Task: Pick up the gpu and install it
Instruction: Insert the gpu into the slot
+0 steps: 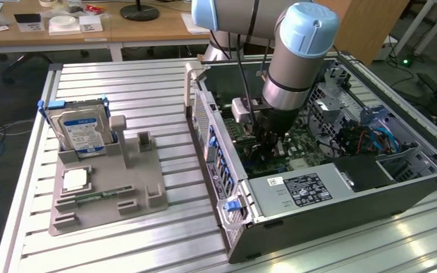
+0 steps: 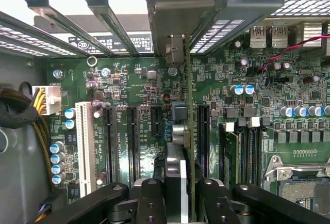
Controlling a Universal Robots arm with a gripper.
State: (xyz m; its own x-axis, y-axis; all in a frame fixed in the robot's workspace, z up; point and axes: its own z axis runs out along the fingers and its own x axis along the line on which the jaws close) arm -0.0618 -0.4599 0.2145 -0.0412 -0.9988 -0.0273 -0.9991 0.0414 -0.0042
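With the pick-up done, the gripper (image 2: pixel 178 193) was clenched on the card (image 2: pixel 188 131), holding it edge-on inside the open computer case (image 1: pixel 400 182), over the motherboard (image 2: pixel 139 79) slots toward twelve o'clock, apparently not yet seated.

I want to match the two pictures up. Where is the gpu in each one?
Exterior view: the gpu is low inside the open computer case, under the gripper, mostly hidden by it.
Wrist view: the gpu runs edge-on up the middle, held in the gripper.
Shared landmark: the green motherboard beneath the card.
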